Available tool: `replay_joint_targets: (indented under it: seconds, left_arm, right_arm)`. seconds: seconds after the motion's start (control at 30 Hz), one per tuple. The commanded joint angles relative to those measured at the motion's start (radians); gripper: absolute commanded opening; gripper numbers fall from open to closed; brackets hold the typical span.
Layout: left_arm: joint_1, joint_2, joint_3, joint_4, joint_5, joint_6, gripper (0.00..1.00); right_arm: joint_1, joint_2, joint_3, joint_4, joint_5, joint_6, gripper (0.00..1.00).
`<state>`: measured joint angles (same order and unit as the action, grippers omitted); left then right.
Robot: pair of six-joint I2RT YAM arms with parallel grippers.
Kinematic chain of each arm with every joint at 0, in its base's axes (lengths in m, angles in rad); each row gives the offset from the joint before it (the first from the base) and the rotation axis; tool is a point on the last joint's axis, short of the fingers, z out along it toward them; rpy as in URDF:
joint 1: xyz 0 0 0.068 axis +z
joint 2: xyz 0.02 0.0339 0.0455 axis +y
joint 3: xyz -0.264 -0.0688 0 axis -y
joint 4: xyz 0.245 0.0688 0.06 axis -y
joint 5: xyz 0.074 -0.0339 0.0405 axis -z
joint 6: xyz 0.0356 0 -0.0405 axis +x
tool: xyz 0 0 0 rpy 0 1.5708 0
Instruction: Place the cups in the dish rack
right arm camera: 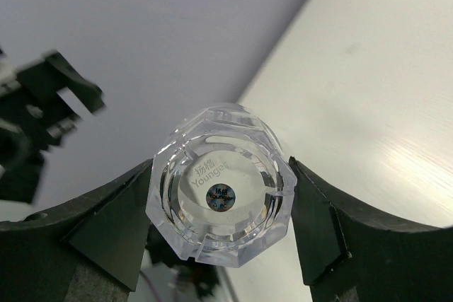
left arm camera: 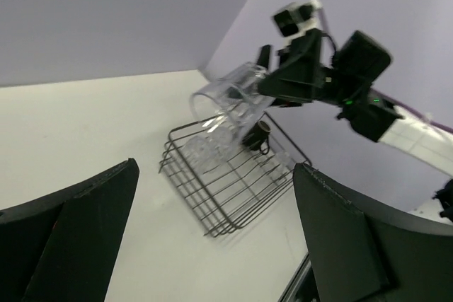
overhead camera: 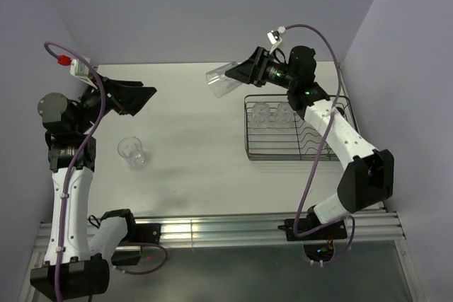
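Note:
My right gripper is shut on a clear faceted cup, which it holds tilted in the air just past the back left corner of the dish rack. In the right wrist view the cup's base faces the camera, with a finger on each side. Two clear cups sit in the rack's back left part, and a dark mug shows in the rack. Another clear cup stands upright on the table at the left. Behind that cup my left gripper hangs open and holds nothing.
The wire rack stands at the right of the white table, close to the right wall. Lilac walls close in the back and both sides. An aluminium rail with the arm bases runs along the near edge.

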<state>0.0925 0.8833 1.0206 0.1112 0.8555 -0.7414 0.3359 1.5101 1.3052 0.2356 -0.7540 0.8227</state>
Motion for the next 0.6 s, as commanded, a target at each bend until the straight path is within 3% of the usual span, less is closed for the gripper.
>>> replay_joint_targets:
  seconds: [0.0, 0.13, 0.27, 0.57]
  left_arm:
    - [0.091, 0.025, 0.042, -0.208, 0.138, 0.094, 0.99]
    - [0.148, 0.003, 0.003, -0.183, 0.152, 0.114, 0.99]
    - [0.147, 0.023, 0.041, -0.290, 0.100, 0.207, 0.99]
    - [0.148, 0.022, 0.042, -0.338, 0.077, 0.263, 0.99]
  right_arm:
    - [-0.044, -0.112, 0.028, -0.330, -0.044, -0.354, 0.24]
    - [-0.081, -0.160, 0.046, -0.550, 0.034, -0.572, 0.23]
    - [-0.084, -0.192, 0.055, -0.699, 0.159, -0.772, 0.21]
    - [-0.083, -0.235, -0.032, -0.785, 0.384, -0.895, 0.17]
